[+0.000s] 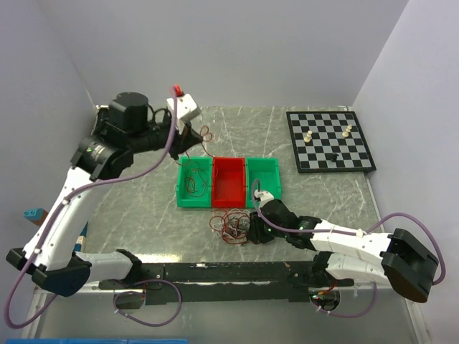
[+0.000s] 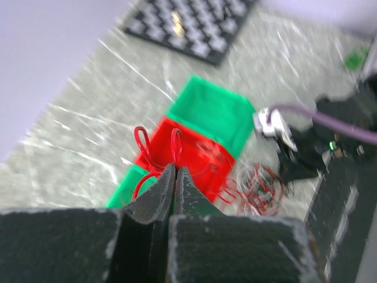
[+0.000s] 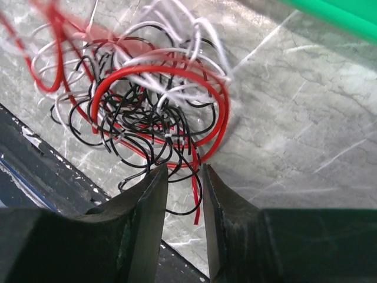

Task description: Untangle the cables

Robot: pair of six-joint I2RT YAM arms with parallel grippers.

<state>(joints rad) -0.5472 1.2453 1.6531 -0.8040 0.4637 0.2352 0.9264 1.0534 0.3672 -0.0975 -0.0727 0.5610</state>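
Note:
The cables lie as a tangle (image 1: 233, 223) of red, white and black wires on the table, in front of the red bin. The right wrist view shows the tangle (image 3: 141, 100) close up. My right gripper (image 1: 252, 228) is low at the tangle's right edge. Its jaws (image 3: 184, 171) stand open, with a red end and a black loop between them, neither of them pinched. My left gripper (image 1: 193, 134) is raised behind the bins and shut on a red cable (image 1: 206, 133). That cable's loops (image 2: 142, 144) stick out past the gripper's closed tips (image 2: 175, 168).
Three bins sit in a row: a left green bin (image 1: 181, 188) with thin wires in it, a red bin (image 1: 229, 179) and a right green bin (image 1: 263, 175). A chessboard (image 1: 330, 140) with a few pieces lies at the back right. A black rail (image 1: 237, 272) runs along the near edge.

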